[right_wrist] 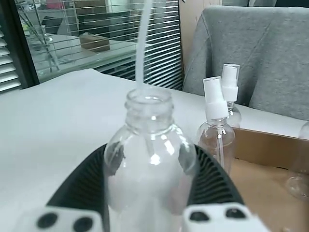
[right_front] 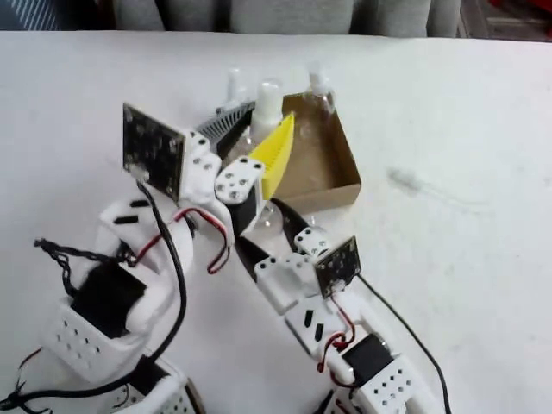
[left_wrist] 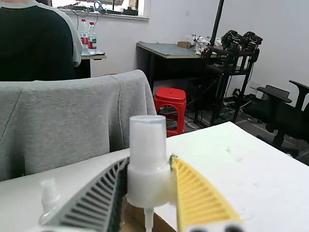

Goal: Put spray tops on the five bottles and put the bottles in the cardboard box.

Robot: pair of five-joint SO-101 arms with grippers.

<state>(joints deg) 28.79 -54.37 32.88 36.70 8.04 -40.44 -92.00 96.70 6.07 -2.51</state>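
Note:
My left gripper (left_wrist: 148, 166), with one grey and one yellow finger, is shut on a white spray top (left_wrist: 147, 145) whose thin tube (right_wrist: 142, 43) hangs down into the open neck of a clear bottle (right_wrist: 147, 159). My right gripper (right_wrist: 150, 153) is shut on that bottle and holds it upright. In the high view the left gripper (right_front: 259, 129) sits above the right gripper (right_front: 269, 217), just left of the cardboard box (right_front: 341, 172). Two bottles with spray tops (right_wrist: 216, 123) stand beside the box (right_wrist: 270, 142). A capless bottle (right_wrist: 300, 169) stands inside it.
A small spray-topped bottle (left_wrist: 48, 195) stands on the white table (right_front: 448, 112) beyond the left gripper. A grey-covered chair back (left_wrist: 63, 121) runs along the table's far edge. A loose spray top lies on the table to the right of the box.

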